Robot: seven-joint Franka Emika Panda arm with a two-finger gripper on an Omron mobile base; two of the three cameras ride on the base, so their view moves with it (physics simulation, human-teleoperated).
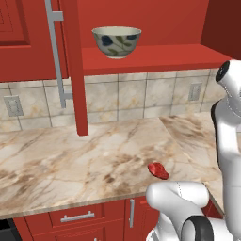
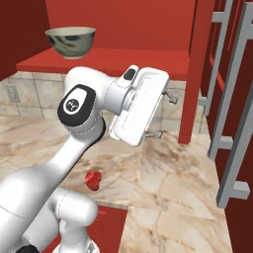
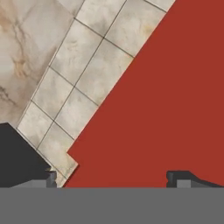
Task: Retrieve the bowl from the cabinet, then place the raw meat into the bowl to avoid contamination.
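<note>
We find no brand, label or readable writing on anything here. The bowl (image 1: 116, 41) stands upright on the red shelf (image 1: 155, 59) of the cabinet (image 1: 33, 42), close to the shelf's front edge and toward its left end, with bare shelf running off to its right. The cabinet door (image 1: 75, 66) hangs open edge-on at the left of the bowl, its long silver handle (image 1: 56, 52) on the outer face. In the right base view more open doors with bar handles (image 2: 232, 108) crowd the right side.

The raw meat (image 1: 158, 170) lies on the marble counter (image 1: 70, 160), near the front edge, apart from everything else, with open counter all round it.

The tool (image 2: 165, 113) sits below the shelf, aimed toward the tiled wall (image 1: 141, 94) (the hand view shows mostly tiles and a red panel). Its fingertips (image 3: 183, 178) stand wide apart, holding nothing.
</note>
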